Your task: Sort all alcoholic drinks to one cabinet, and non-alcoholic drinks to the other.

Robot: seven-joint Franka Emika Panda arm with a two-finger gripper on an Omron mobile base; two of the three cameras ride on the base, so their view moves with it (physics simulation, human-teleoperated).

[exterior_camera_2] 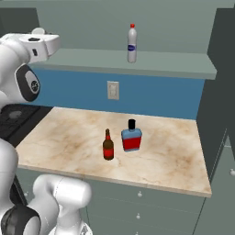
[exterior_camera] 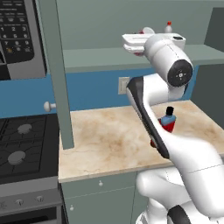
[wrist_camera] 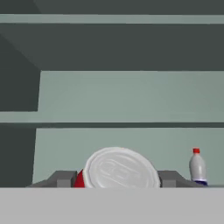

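Observation:
My gripper (wrist_camera: 118, 179) is shut on the red soda can (wrist_camera: 120, 169); its silver top fills the space between the two fingertips (wrist_camera: 63, 178). The hand (exterior_camera: 135, 43) hovers at shelf height in the open upper cabinet, with bits of the red can (exterior_camera: 141, 31) showing around it. The white plastic bottle (exterior_camera_2: 132, 43) with red cap stands upright on that shelf, to the right of the hand (exterior_camera_2: 41, 43). Down on the counter, the brown beer bottle (exterior_camera_2: 108, 146) and the flat red and blue bottle (exterior_camera_2: 131, 137) stand side by side, far below the gripper.
The marble counter (exterior_camera_2: 69, 137) has a stove (exterior_camera: 22, 144) at its left and a microwave (exterior_camera: 17, 35) above that. An open cabinet door edge (exterior_camera: 59, 74) hangs left of the arm. A dark cabinet side (exterior_camera_2: 220, 92) bounds the right. A wall outlet (exterior_camera_2: 113, 90) sits under the shelf (exterior_camera_2: 174, 62).

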